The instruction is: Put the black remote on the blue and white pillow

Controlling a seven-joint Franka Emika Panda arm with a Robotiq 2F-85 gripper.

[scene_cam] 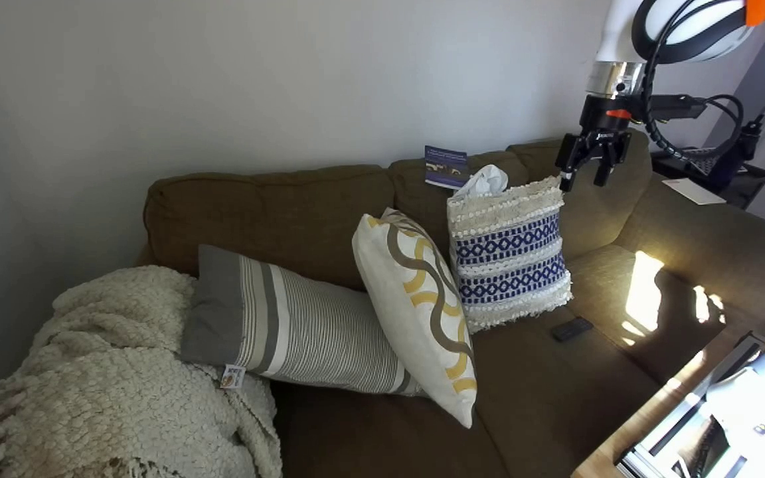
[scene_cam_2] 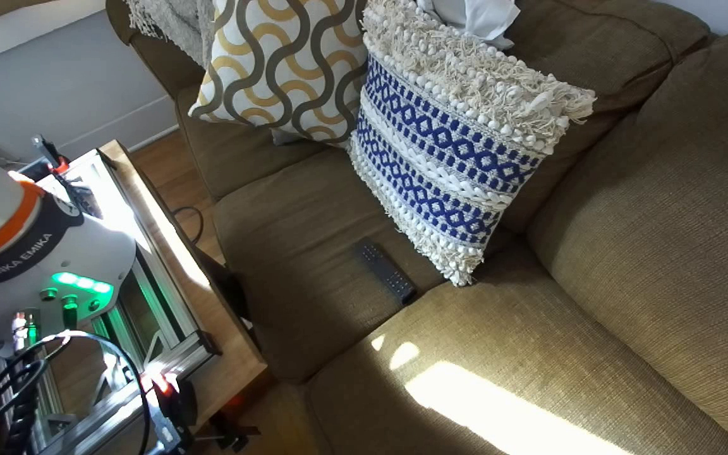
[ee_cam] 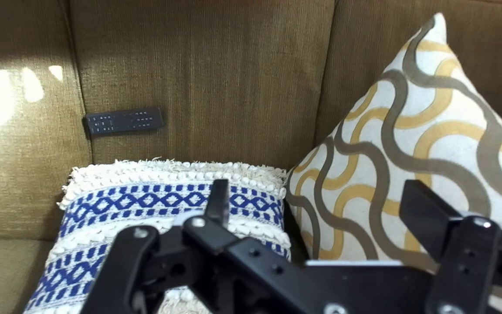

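The black remote (scene_cam: 572, 328) lies flat on the brown sofa seat, in front of the blue and white pillow (scene_cam: 509, 255), near a cushion seam. The remote also shows in an exterior view (scene_cam_2: 387, 270) and in the wrist view (ee_cam: 123, 121). The pillow leans against the sofa back, also seen in an exterior view (scene_cam_2: 446, 145) and in the wrist view (ee_cam: 146, 200), partly hidden there by the gripper. My gripper (scene_cam: 584, 179) is in the air by the pillow's upper corner, pointing down. Its fingers (ee_cam: 316, 192) are wide apart with nothing between them.
The cream swirl pillow (scene_cam: 416, 312) leans beside the blue and white one. A grey striped long pillow (scene_cam: 329, 332) and a knit blanket (scene_cam: 123, 372) lie further along. A booklet (scene_cam: 445, 167) rests on the sofa back. A wooden table (scene_cam_2: 231, 354) bears the robot base.
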